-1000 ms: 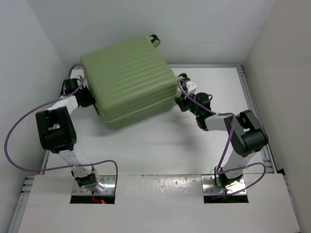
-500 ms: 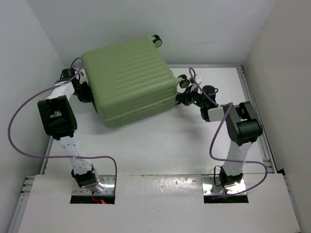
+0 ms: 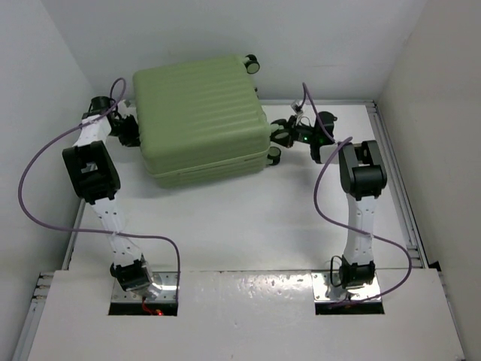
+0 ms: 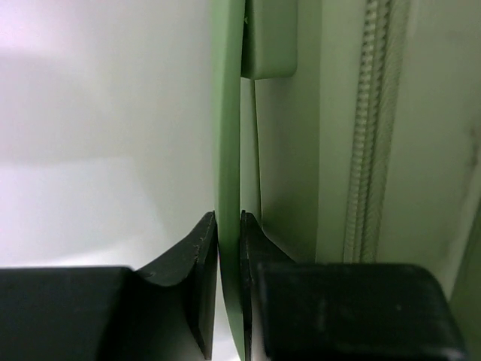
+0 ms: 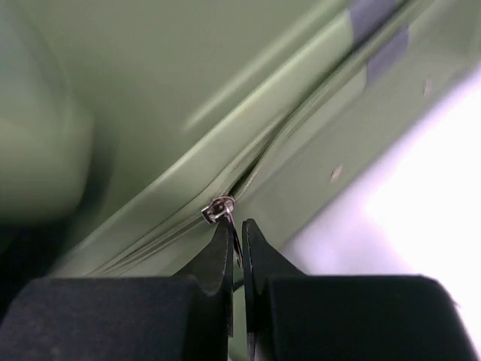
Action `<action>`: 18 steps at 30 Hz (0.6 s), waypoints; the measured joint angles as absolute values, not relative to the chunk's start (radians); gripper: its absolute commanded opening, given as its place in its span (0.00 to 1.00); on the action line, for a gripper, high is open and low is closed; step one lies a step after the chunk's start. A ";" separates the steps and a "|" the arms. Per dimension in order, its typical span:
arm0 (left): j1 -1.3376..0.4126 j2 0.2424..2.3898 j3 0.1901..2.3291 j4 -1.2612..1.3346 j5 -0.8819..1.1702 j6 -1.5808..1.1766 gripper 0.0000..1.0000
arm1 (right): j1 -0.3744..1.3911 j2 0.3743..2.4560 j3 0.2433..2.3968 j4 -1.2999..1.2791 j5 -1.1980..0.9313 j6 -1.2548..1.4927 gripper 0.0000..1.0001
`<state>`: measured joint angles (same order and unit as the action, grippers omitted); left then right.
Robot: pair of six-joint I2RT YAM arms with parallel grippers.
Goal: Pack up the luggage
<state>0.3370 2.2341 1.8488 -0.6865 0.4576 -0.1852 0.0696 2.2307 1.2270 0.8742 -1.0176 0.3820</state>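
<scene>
- Luggage (image 3: 203,113) lies flat with its ribbed green shell facing up, on the far half of the table (image 3: 240,226). It sits between the two arms and nearly reaches the back wall.
- Its long axis runs roughly left to right and is turned slightly. The wheels (image 3: 275,155) are on the end that faces the right arm.
- The left gripper (image 3: 126,134) is at the opposite, left end. In its wrist view the fingers are clamped on a thin green strip (image 4: 229,150) that stands off the shell, probably a carry handle seen edge-on. A zipper track (image 4: 368,128) runs parallel just beside it.
- The right gripper (image 3: 279,138) is pressed against the wheel end, and its fingers are pinched on the small metal zipper pull (image 5: 219,210).
- The seam (image 5: 301,128) crosses the right wrist view on a diagonal, lower left to upper right. A dark slit shows just beyond the pull on the upper-right side.
- The next move depends on that line. The pull likely has to travel along the seam, parallel to the edge of the shell, not away from it.
- The right arm is nearer to the zipper and already has hold of it, so it is best placed to draw it. The left arm's grip at the far end looks suited to holding the case steady.
- If the pull drifts off the seam's axis, the pull tab could slip from the fingertips.
</scene>
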 measured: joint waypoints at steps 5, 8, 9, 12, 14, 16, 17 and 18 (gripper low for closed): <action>0.328 2.322 1.989 -0.685 0.473 -0.141 0.00 | 0.070 2.400 1.486 0.872 -1.084 0.382 0.00; 0.316 2.332 2.006 -0.660 0.459 -0.120 0.00 | 0.070 2.504 1.652 0.869 -1.077 0.382 0.00; 0.313 2.334 2.009 -0.654 0.455 -0.116 0.00 | 0.070 2.542 1.716 0.868 -1.069 0.382 0.00; 0.302 2.336 2.013 -0.627 0.431 -0.108 0.02 | 0.070 2.641 1.878 0.860 -1.026 0.381 0.00; 0.293 2.337 2.015 -0.602 0.416 -0.107 0.15 | 0.073 2.704 1.980 0.859 -0.982 0.378 0.00; 0.284 2.339 2.017 -0.574 0.398 -0.107 0.21 | 0.076 2.733 2.021 0.862 -0.961 0.374 0.00; 0.278 2.341 2.019 -0.562 0.389 -0.107 0.21 | 0.078 2.747 2.042 0.864 -0.943 0.371 0.00; 0.274 2.341 2.019 -0.548 0.379 -0.107 0.21 | 0.080 2.757 2.056 0.870 -0.918 0.368 0.00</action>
<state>0.2745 2.3413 2.0190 -0.5476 0.3790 -0.1070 0.0799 2.7575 2.0556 0.8700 -0.9184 0.3676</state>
